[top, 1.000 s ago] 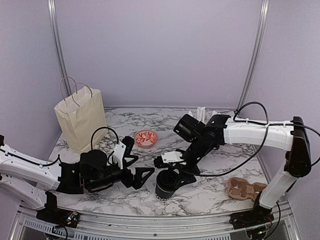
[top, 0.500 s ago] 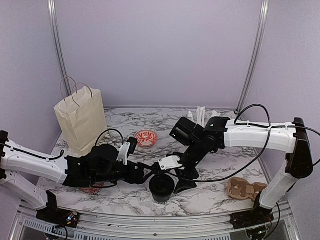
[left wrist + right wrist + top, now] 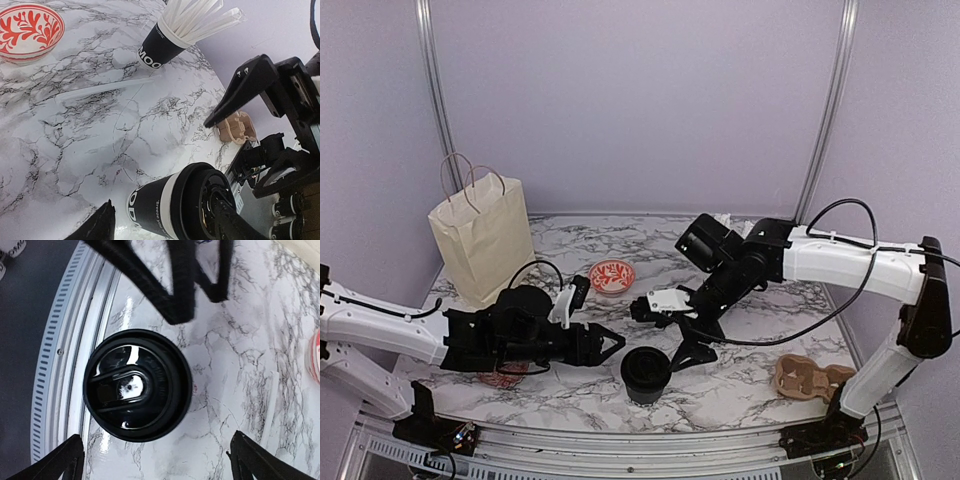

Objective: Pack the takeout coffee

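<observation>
Takeout coffee point(image 3: 645, 372) stands lidded, ungripped: my right gripper point(image 3: 665, 335) spread wide above, my left gripper point(image 3: 608, 346) open beside, ready to grasp.

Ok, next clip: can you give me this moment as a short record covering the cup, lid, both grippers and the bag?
cup: takeout coffee cup, upright on the marble table, near the front edge
lid: black lid, seated on the cup
left gripper: open, low beside the cup, which sits just past its fingertips in the wrist view; contact unclear
right gripper: open, above the lid, holding nothing
bag: paper bag, upright at back left, coffee not in it
others: red-and-white bowl, cup of straws, cardboard carrier
</observation>
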Robot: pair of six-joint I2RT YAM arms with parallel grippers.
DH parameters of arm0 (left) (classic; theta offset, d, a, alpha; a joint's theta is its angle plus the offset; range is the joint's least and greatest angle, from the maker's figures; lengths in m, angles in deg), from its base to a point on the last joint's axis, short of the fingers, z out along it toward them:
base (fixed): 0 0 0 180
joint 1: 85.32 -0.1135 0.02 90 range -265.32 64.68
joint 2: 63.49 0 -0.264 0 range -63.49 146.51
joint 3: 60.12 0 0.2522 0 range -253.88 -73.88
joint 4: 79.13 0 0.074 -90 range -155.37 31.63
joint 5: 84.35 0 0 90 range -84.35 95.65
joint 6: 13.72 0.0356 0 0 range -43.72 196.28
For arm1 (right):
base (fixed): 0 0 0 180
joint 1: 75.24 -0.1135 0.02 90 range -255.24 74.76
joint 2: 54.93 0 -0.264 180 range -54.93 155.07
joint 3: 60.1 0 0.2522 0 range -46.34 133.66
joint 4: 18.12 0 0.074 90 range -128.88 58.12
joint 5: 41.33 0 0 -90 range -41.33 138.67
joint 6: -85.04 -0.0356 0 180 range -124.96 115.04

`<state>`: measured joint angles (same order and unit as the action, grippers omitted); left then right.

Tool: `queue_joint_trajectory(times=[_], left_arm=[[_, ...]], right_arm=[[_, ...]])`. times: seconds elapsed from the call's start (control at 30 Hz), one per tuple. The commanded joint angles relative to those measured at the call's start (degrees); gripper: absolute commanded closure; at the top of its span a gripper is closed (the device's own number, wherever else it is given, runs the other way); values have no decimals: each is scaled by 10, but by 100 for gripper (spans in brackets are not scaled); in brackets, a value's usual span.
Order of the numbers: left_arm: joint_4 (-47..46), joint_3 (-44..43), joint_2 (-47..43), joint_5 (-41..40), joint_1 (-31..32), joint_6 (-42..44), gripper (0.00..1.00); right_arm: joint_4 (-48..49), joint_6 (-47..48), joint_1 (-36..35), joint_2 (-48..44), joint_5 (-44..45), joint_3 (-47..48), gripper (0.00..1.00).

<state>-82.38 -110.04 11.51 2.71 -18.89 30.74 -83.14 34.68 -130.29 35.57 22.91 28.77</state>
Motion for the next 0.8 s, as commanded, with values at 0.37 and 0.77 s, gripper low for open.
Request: queue_joint_trajectory(times=[0.37,0.77], left_arm=[[53,-33,33,75,-16,-30,41],[49,-45,76,99,-17,-24,47]], right_arm=[[-35,-110,132,106,-274,18,37],[-29,-116,122,143,-282,24,48]])
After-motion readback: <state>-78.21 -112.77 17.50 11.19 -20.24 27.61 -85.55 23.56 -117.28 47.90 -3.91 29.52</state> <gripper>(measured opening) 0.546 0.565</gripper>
